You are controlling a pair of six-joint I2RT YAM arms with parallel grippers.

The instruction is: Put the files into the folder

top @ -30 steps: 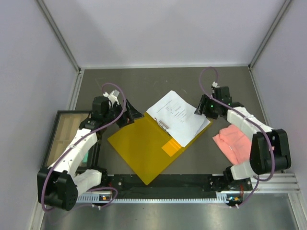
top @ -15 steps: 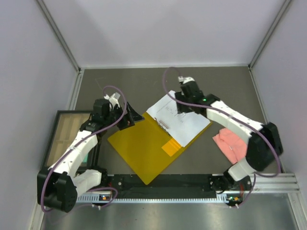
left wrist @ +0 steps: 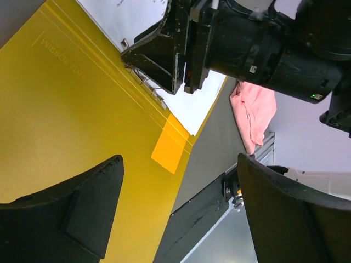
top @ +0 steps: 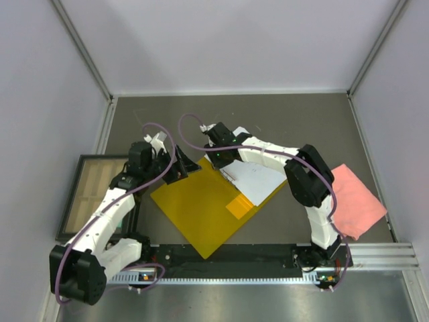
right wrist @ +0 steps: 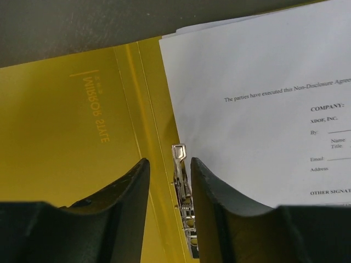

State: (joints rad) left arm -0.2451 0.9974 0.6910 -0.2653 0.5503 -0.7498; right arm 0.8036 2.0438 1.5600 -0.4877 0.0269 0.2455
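The folder (top: 198,208) lies open on the table, yellow inside, with an orange label (top: 239,206). The files (top: 258,178) are a stack of white printed sheets on its right half. The metal clip (top: 228,176) runs along the spine. My right gripper (top: 220,159) reaches across over the spine. In the right wrist view my right gripper (right wrist: 169,161) is narrowly open, its fingers on either side of the clip (right wrist: 179,164) without gripping it, beside the files (right wrist: 258,82). My left gripper (top: 182,164) is wide open and empty over the folder's left half (left wrist: 71,109).
A pink cloth (top: 355,201) lies flat at the right, next to the right arm's base. A framed tray (top: 90,194) sits at the left edge under the left arm. Grey walls enclose the table on three sides.
My right arm has swung left from the right side of the files, across them, to the folder's spine. The pink cloth now looks spread out and further right. The left arm has barely moved.
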